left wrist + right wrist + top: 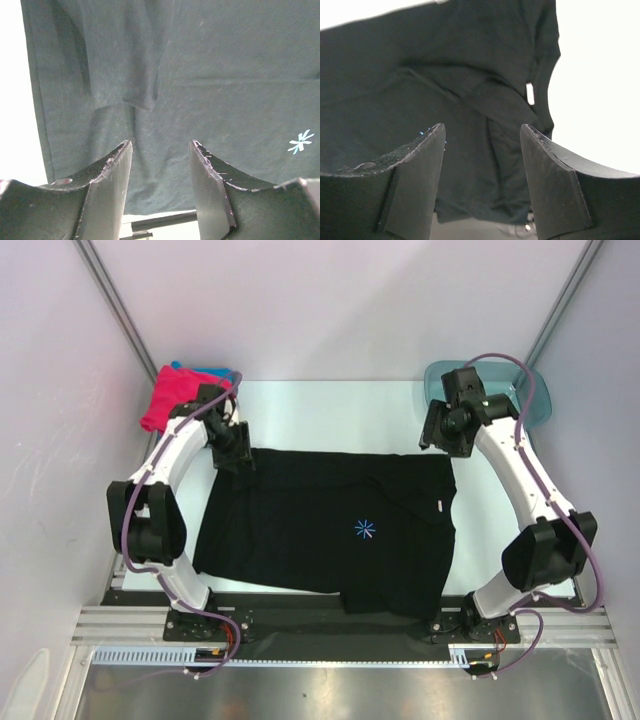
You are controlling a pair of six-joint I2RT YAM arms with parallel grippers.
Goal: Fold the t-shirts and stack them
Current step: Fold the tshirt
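At the near edge of the desk, the black t-shirt is spread almost flat, with its near hem reaching the dark strip at the front. One flap lies lowest at the near right. Towards the middle the starburst print is seen, and a folded-over ridge runs from there towards a small white label.

The cloth is judged light, limp and without stiffness. It can be expected to sag between two holds, drag on the desk and keep whatever creases are laid into it. It is best pinched at the hem or at two corners, both taken at once so that the edge between them is kept straight.

Farther back, the left claw is held over the far left corner of the shirt. Its jaws are parted and nothing is between them. The right claw is raised by the far right corner, jaws likewise spread and empty.

Beyond the left claw, a folded pink shirt is stacked on a blue shirt in the far left corner. A teal basin sits at the far right.
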